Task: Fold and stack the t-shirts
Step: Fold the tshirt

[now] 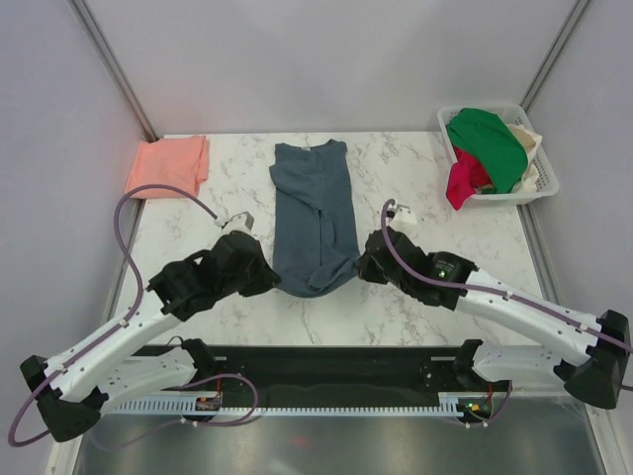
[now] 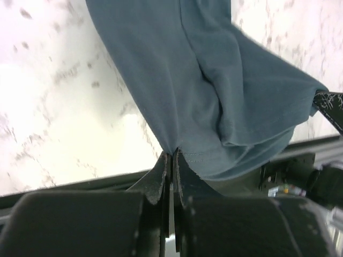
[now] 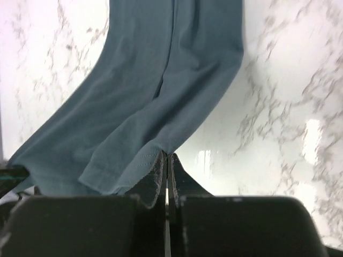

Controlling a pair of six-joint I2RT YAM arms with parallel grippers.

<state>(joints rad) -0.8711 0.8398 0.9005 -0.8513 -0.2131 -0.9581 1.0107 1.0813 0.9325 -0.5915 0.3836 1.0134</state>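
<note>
Centrally in the top view, the dark slate-blue t-shirt [image 1: 313,213] is laid lengthwise on the marble bench [image 1: 415,317]. It is folded into a narrow strip, with its collar toward the upper edge of the frame and its hem toward the bottom. The hem's lower-left corner is gripped by the left pincer [image 1: 269,279] and its lower-right corner by the right pincer [image 1: 363,265], and the hem is rounded into a shallow curve between them. In the left wrist view the fingers [image 2: 158,179] are seen pressed together on a stitched edge of the blue cloth, with no gap between them. The same is shown in the right wrist view, where the fingers [image 3: 155,176] are clamped on the hemmed edge. The salmon-pink t-shirt [image 1: 168,165] is found folded flat at the upper left of the bench, well apart from the blue one. A white basket [image 1: 550,184] at the upper right is filled with a green garment [image 1: 485,143], a red garment [image 1: 463,183] and a cream garment [image 1: 529,148].
</note>
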